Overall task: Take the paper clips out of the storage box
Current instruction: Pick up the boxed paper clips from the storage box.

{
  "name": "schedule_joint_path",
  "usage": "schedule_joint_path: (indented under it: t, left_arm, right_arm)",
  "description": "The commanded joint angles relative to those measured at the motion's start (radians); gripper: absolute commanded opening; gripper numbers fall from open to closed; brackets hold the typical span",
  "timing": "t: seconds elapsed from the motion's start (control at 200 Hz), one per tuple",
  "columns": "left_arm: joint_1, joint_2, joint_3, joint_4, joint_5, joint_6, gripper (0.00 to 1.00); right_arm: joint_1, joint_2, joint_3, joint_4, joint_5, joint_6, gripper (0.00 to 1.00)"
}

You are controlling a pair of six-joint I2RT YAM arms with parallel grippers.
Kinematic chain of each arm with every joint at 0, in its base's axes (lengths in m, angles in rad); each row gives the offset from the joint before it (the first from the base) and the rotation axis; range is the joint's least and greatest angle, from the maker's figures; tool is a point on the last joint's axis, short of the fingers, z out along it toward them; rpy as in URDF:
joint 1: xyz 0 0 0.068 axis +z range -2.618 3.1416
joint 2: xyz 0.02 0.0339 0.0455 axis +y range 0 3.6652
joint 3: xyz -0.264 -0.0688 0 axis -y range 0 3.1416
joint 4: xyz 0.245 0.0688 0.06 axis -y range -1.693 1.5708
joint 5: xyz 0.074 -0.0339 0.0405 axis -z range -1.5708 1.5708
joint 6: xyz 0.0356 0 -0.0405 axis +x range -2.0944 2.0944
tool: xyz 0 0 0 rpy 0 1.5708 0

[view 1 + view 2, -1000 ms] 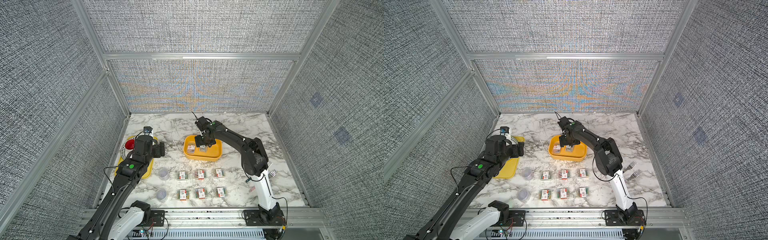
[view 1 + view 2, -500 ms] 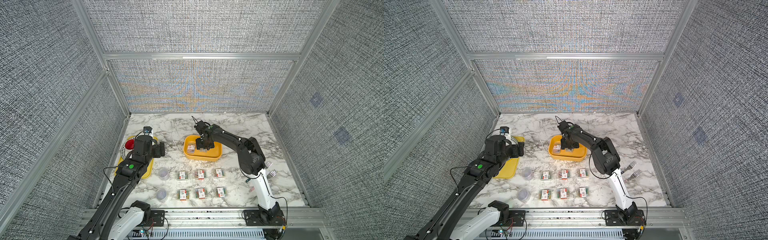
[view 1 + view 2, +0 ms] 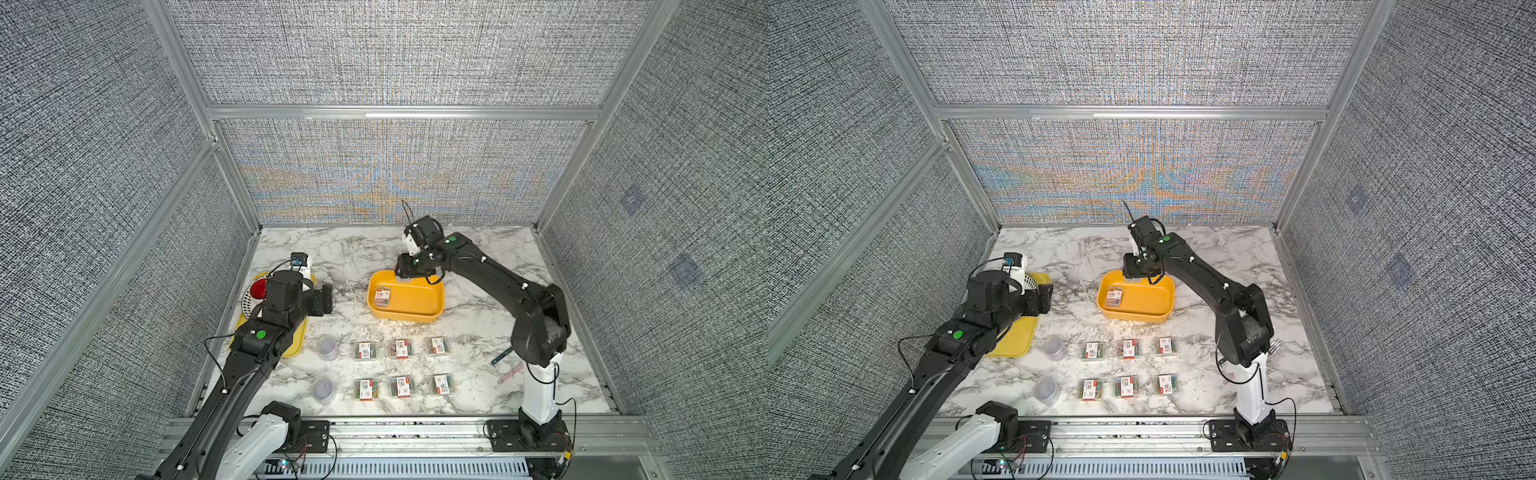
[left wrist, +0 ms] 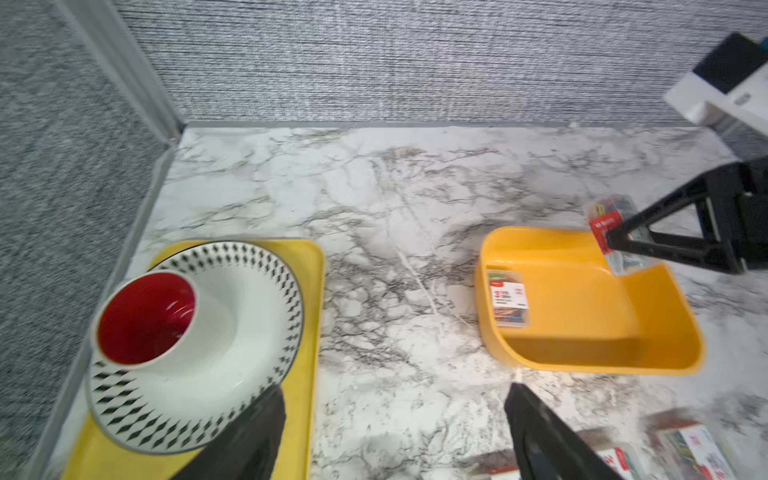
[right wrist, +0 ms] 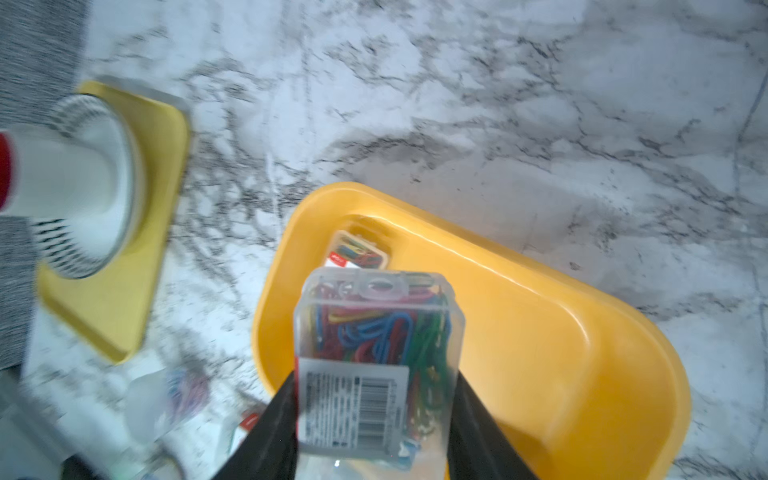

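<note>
Right wrist view: a clear case of multicoloured paper clips [image 5: 374, 332] is gripped on its two sides by the closed right gripper [image 5: 376, 374] at the far rim of the yellow storage box [image 5: 561, 332], while a second case [image 5: 357, 249] is seen lying flat inside against the box's left wall. Six more cases [image 3: 401, 348] are laid out in two rows of three on the marble tabletop [image 3: 478, 324] just in front of the box, with two round tubs [image 3: 327, 347] off its front-left corner, and the left gripper [image 4: 390, 411] is held wide open and empty well to the box's left.
</note>
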Motion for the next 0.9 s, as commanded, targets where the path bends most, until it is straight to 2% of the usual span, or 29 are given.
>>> schedule_joint_path:
  t: [0.0,0.145,0.225,0.35,0.511,0.711,0.896]
  left_arm:
    - [-0.011,-0.028,-0.022,0.128,0.251,0.079,0.85]
    - [-0.086,-0.132,-0.129,0.322,0.390,0.145,0.85]
    - [-0.178,-0.164,-0.173,0.391,0.397,0.200,0.87]
    - [-0.313,-0.117,-0.198,0.448,0.372,0.268,0.91]
    - [-0.453,-0.067,-0.233,0.575,0.268,0.347,1.00]
    - [-0.648,0.060,-0.201,0.635,0.107,0.483,1.00]
    - [-0.686,0.107,-0.202,0.710,0.044,0.496,1.00]
  right_arm:
    - [-0.039,-0.072,-0.063,0.052,-0.344,-0.084,0.41]
    - [-0.082,-0.174,-0.180,0.114,-0.609,-0.123,0.40]
    - [-0.092,-0.223,-0.245,0.166,-0.733,-0.125,0.40]
    - [-0.096,-0.281,-0.310,0.194,-0.855,-0.139,0.41]
    - [-0.101,-0.360,-0.404,0.225,-0.949,-0.141,0.41]
    - [-0.129,-0.444,-0.488,0.172,-1.002,-0.177,0.41]
    - [-0.135,-0.517,-0.557,0.170,-1.021,-0.177,0.41]
